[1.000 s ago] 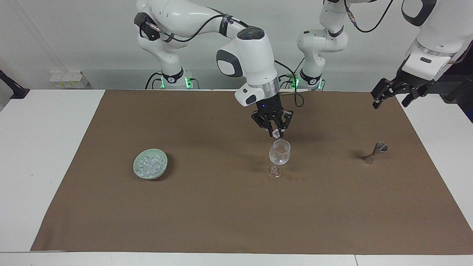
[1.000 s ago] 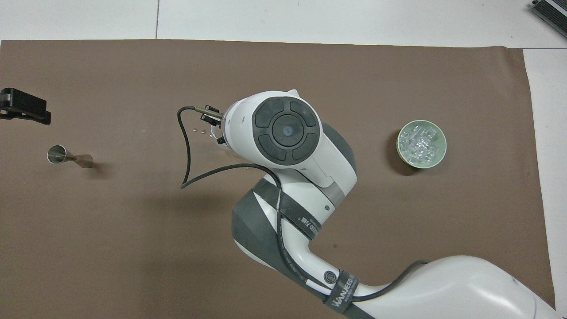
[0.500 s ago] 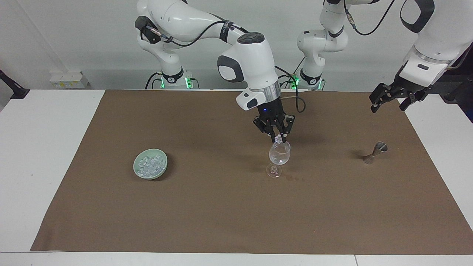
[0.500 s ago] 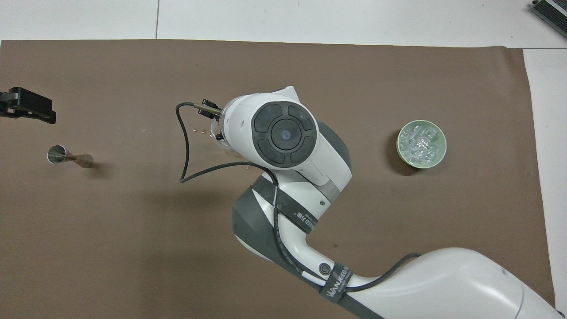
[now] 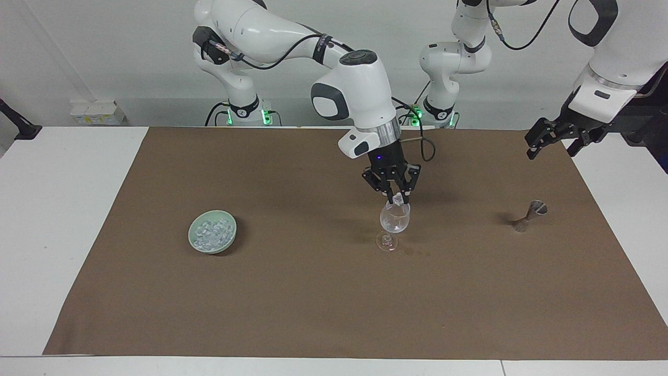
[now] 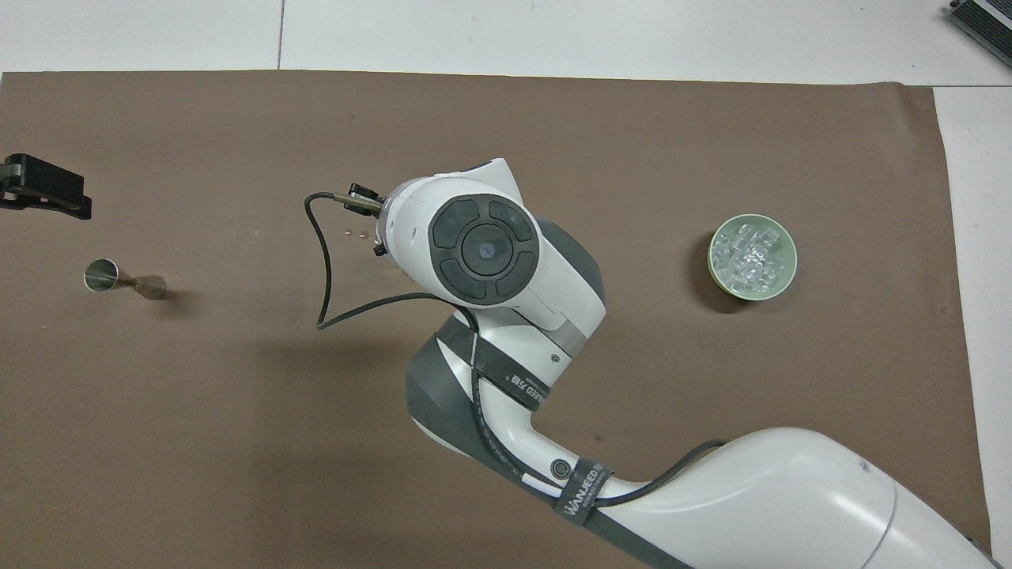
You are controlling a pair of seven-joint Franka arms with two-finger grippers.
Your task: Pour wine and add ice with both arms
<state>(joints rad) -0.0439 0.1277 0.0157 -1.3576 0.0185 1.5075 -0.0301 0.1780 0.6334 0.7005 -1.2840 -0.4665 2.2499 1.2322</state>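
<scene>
Here, taking the facing view from its left edge across:
Table edge: bare white table (image 5: 62, 209) runs along the right arm's end, outside the brown mat (image 5: 313, 303).
Mat: it covers most of the tabletop; the wide strip farther from the robots than the bowl and glass lies free.
Bowl: a pale green bowl (image 5: 212, 232) sits on the mat toward the right arm's end, well apart from everything else.
Ice: the ice (image 5: 211, 233) is heaped in the bowl as small clear chunks, also seen from overhead (image 6: 749, 254).
Right arm: it reaches from its base over the middle of the mat; a black strap on it reads "WANJEED".
Right gripper: the right gripper (image 5: 394, 200) hangs just over the mouth of the wine glass, fingertips pressed in on one ice cube (image 5: 397, 198).
Wine glass: the clear stemmed wine glass (image 5: 394, 219) stands upright near the mat's middle, its foot on the mat; from overhead the arm hides it.
Jigger: a metal jigger (image 5: 529, 215) stands upright toward the left arm's end, with free mat all round it.
Left gripper: the left gripper (image 5: 553, 137) waits in the air over the mat's corner, fingers spread and holding nothing.
</scene>
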